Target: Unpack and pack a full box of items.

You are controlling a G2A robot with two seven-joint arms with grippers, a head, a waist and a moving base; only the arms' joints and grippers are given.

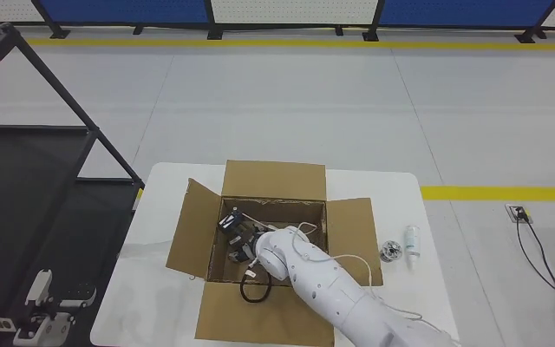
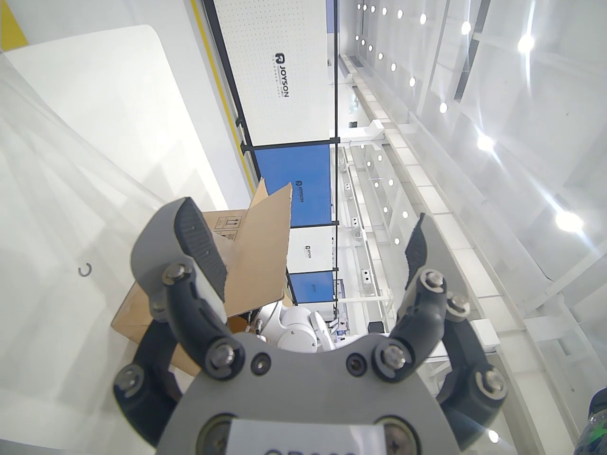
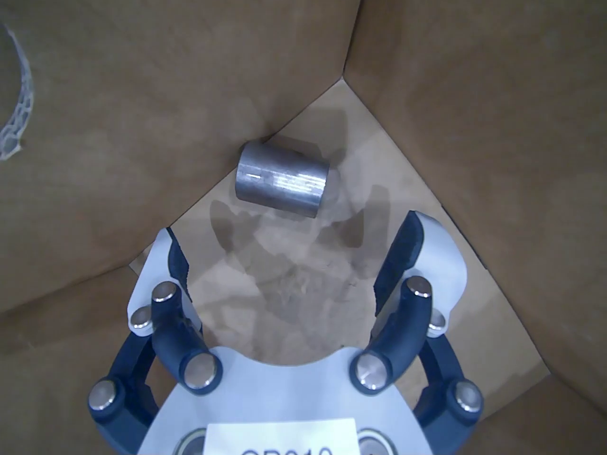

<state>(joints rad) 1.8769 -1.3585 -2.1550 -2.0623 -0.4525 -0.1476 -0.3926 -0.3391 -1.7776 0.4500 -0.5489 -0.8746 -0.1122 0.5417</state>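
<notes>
White table [image 1: 156,260]: cardboard box [image 1: 273,179] holds metal cylinder [image 3: 282,184], right gripper [image 3: 291,239] spread inside.

Table [image 1: 165,260]: standing white, carrying three things.
Cardboard box [image 1: 276,180]: sitting mid-table, flaps lying open.
Small white bottle [image 1: 412,243]: lying just beside a round metal piece [image 1: 390,252].

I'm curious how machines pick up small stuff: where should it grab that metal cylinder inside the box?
Probably the middle of the metal cylinder, across its round body, coming straight down from above. It lies on its side on the floor of the cardboard box, close against one wall, so sideways approaches look blocked. The open right gripper hangs just short of it.
</notes>
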